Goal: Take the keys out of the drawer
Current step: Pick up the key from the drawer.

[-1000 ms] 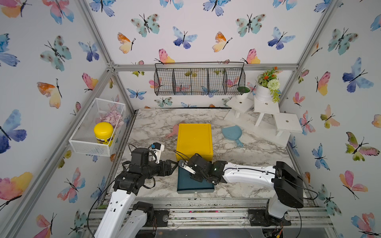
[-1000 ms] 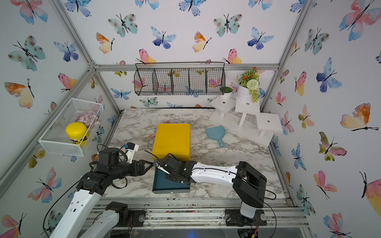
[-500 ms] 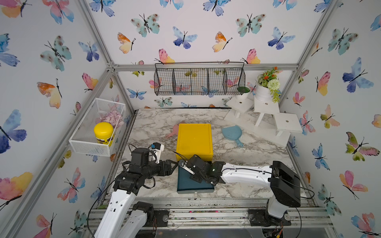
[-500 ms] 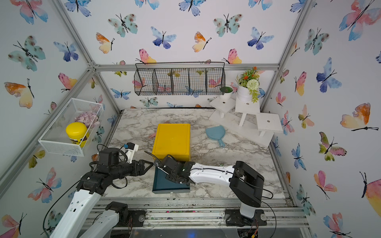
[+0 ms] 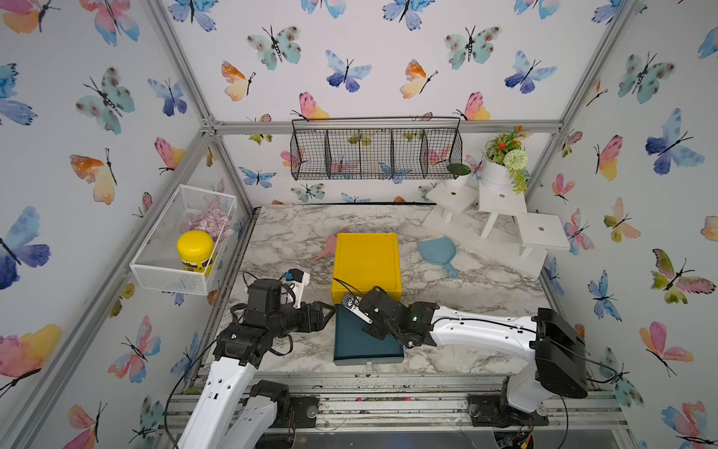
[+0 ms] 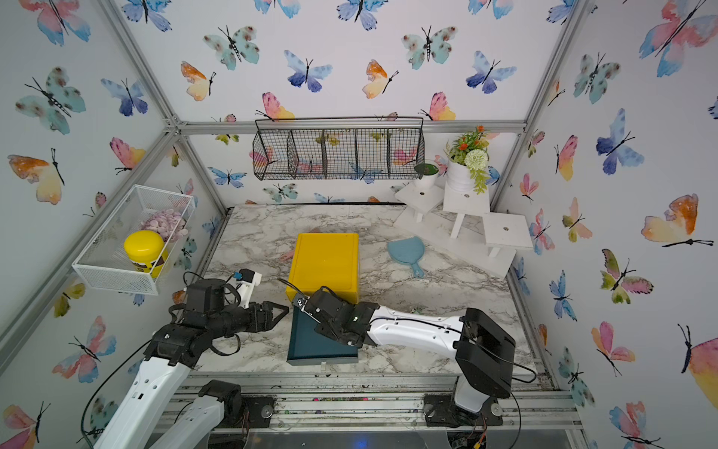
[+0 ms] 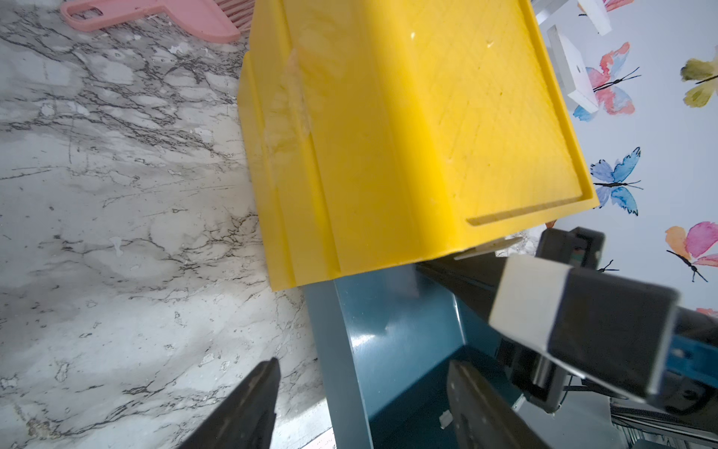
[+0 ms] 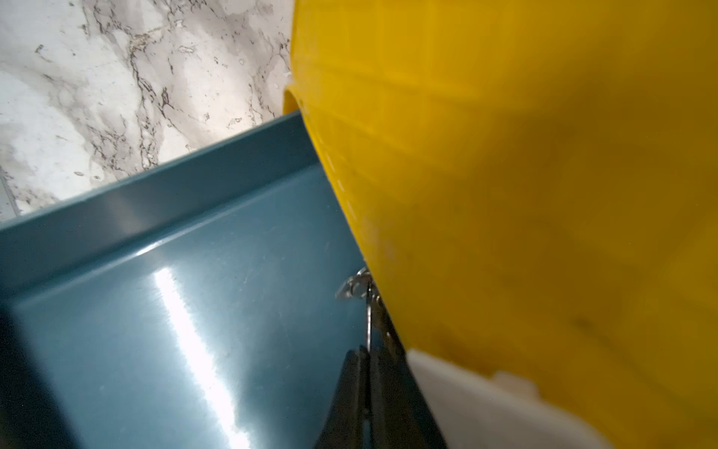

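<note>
The teal drawer stands pulled out of the yellow cabinet toward the front edge. My right gripper reaches into its back corner against the cabinet front. In the right wrist view this gripper is shut on the keys: one silver key sticks out past its tips, and the rest is hidden. My left gripper is open and empty, straddling the drawer's left wall, one finger over the marble.
A pink comb lies left of the cabinet and a blue hand mirror to its right. White stepped stands with a potted plant fill the back right. A white mesh basket holding a yellow-lidded jar hangs on the left wall.
My right gripper has closed on a key and risen a little. The left arm has not moved.
</note>
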You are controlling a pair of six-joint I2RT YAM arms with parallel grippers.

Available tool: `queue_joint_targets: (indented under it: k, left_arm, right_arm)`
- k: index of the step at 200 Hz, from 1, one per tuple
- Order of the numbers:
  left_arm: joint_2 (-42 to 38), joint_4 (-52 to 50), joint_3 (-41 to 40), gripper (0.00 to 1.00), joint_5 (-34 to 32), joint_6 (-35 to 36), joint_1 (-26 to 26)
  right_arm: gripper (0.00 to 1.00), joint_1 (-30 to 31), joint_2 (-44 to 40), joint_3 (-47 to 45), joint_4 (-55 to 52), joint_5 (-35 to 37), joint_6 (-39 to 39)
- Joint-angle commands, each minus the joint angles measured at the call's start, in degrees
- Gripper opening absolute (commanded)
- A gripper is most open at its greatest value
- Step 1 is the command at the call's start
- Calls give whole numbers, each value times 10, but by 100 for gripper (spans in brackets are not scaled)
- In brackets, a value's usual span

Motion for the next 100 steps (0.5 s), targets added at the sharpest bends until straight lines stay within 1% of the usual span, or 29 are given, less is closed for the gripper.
queue_joint_targets:
  k: [1, 31, 63, 100]
  left_arm:
    - [-1, 3, -2, 74, 8, 7, -3]
    - [-3, 3, -2, 74, 7, 7, -3]
    - [-5, 0, 6, 74, 5, 14, -3]
    - [-9, 3, 17, 74, 5, 15, -3]
  right_arm:
    - [7, 0, -15, -12, 14, 5, -7]
    - [7, 0, -26, -12, 19, -21, -10]
    - [7, 0, -41, -5, 29, -107, -31]
    - [6, 0, -49, 38, -11, -161, -27]
